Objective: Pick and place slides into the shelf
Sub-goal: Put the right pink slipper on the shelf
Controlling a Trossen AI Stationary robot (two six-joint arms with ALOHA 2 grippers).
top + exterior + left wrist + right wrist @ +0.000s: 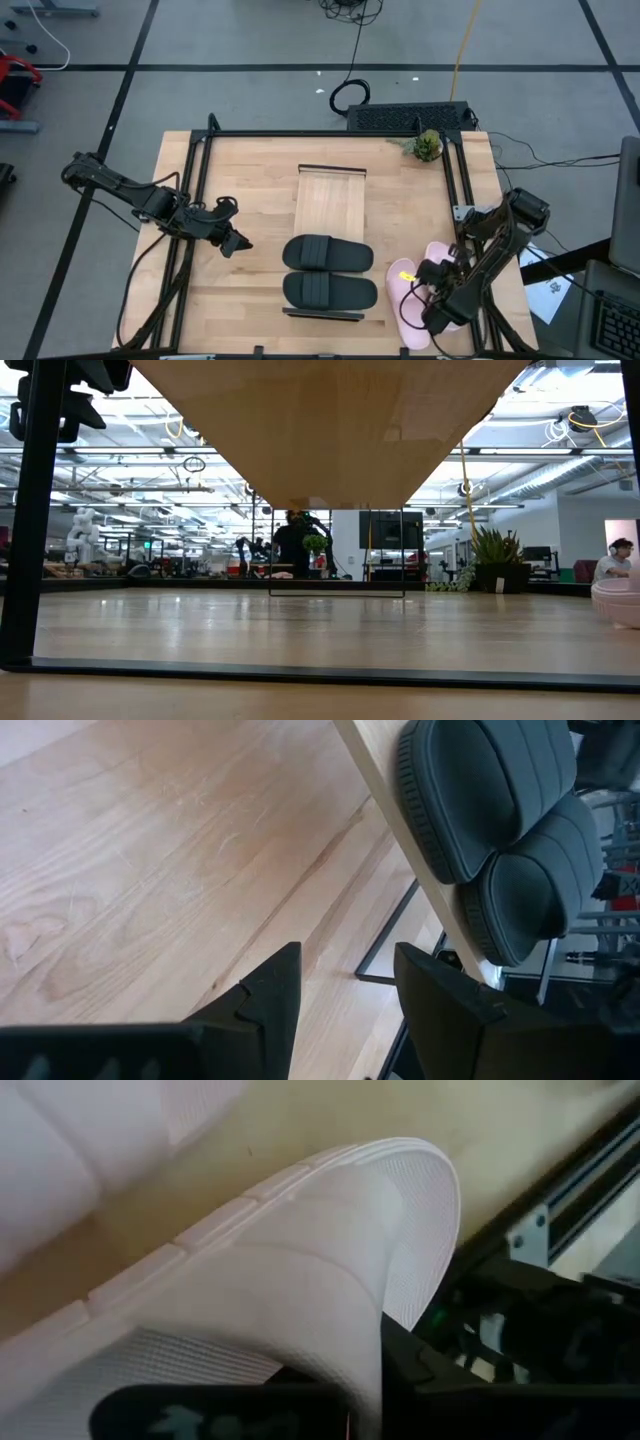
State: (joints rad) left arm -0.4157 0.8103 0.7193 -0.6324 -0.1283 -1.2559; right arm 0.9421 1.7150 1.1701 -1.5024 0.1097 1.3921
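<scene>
black slides (328,270) filling shelf's (330,196) near half, far half bare, tabletop (250,180) left open

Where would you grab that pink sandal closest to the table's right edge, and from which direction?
Take the pink sandal by its wide strap, coming down from above. The strap arches up off the flat sole, giving two fingers a thin raised band to pinch. The right tool is already shut on that sandal there. The left tool waits open beside the shelf.

Overhead straight down, low level across table (300,630), wrists close, sharing slides (328,253)
</scene>
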